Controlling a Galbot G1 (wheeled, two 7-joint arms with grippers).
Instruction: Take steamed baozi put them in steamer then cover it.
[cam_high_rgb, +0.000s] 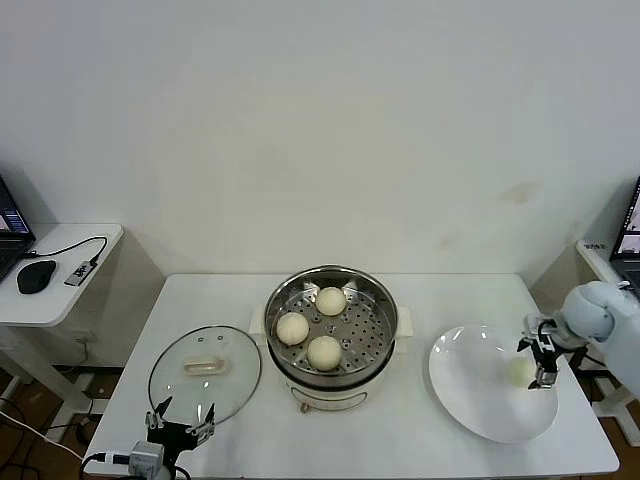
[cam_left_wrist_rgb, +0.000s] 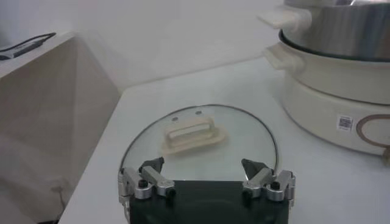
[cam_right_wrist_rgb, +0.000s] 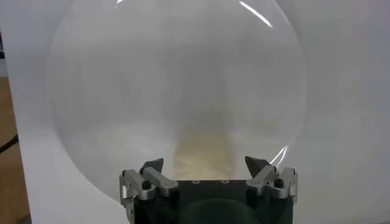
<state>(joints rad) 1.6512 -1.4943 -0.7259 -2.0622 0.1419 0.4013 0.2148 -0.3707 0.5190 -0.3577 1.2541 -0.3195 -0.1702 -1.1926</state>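
Three cream-white baozi (cam_high_rgb: 324, 352) lie in the steel steamer basket (cam_high_rgb: 372, 330) on its cream pot base at the table's middle. A fourth baozi (cam_high_rgb: 519, 370) lies on the white plate (cam_high_rgb: 470, 385) at the right. My right gripper (cam_high_rgb: 541, 361) is open and stands at this baozi, which shows between its fingertips in the right wrist view (cam_right_wrist_rgb: 204, 155). The glass cover (cam_high_rgb: 205, 372) with its cream bar handle (cam_left_wrist_rgb: 192, 135) lies flat on the table left of the steamer. My left gripper (cam_high_rgb: 180, 424) is open and empty at the cover's near edge.
The steamer's pot base (cam_left_wrist_rgb: 341, 91) stands right of the cover in the left wrist view. A side desk (cam_high_rgb: 60, 270) with a mouse and cable stands at the far left. A laptop (cam_high_rgb: 625, 240) is at the far right edge.
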